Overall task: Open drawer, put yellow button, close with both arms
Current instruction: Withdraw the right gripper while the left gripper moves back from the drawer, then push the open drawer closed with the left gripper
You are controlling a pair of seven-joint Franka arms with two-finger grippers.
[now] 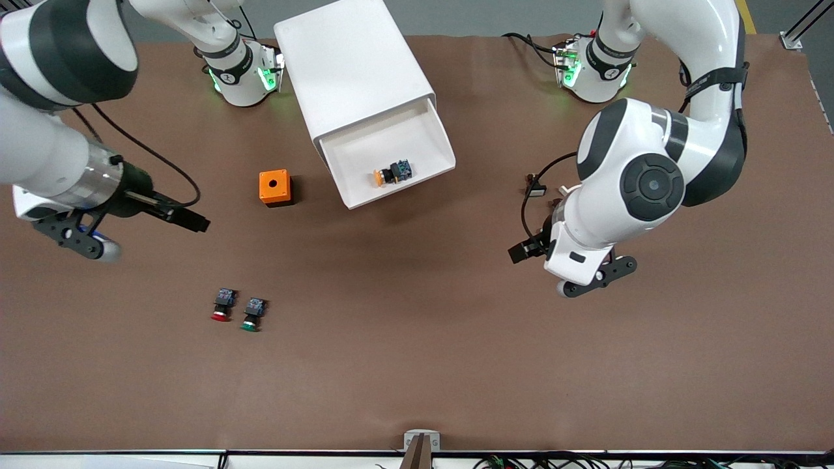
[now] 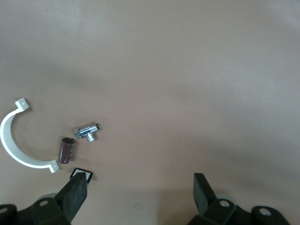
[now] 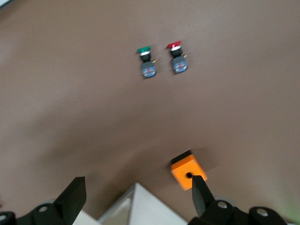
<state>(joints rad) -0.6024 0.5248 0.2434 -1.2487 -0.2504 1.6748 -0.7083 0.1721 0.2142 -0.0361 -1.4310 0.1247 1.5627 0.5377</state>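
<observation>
The right gripper (image 1: 195, 223) is plainly seen in the front view, at the middle left of the frame, reaching out from its own wrist; in its wrist view 2 fingers (image 3: 75, 194) are seen spread wide with nothing between them, over bare table beside the cabinet (image 1: 352, 68). The left gripper (image 1: 521, 251) is tucked under its arm at the middle right of the frame, so only a dark tip is made out there; its wrist view shows it spread and empty as well.

The drawer (image 1: 365, 195) is pulled out of the cabinet at the upper middle of the frame, and the yellow button (image 1: 391, 173) is seen lying on its side inside it.

Counted: 3 buttons in all, 1 yellow in the drawer, plus 1 red button (image 1: 223, 304) and 1 green button (image 1: 253, 314) side by side at the lower left. 1 orange box (image 1: 275, 187) with a hole on top sits beside the drawer.

In the left wrist view 4 small bits are seen: a white curved clip (image 2: 14, 145), a metal fitting (image 2: 87, 131), a brown cylinder (image 2: 66, 150), and what is possibly a small dark square part (image 2: 82, 174), partly covered by a finger.
</observation>
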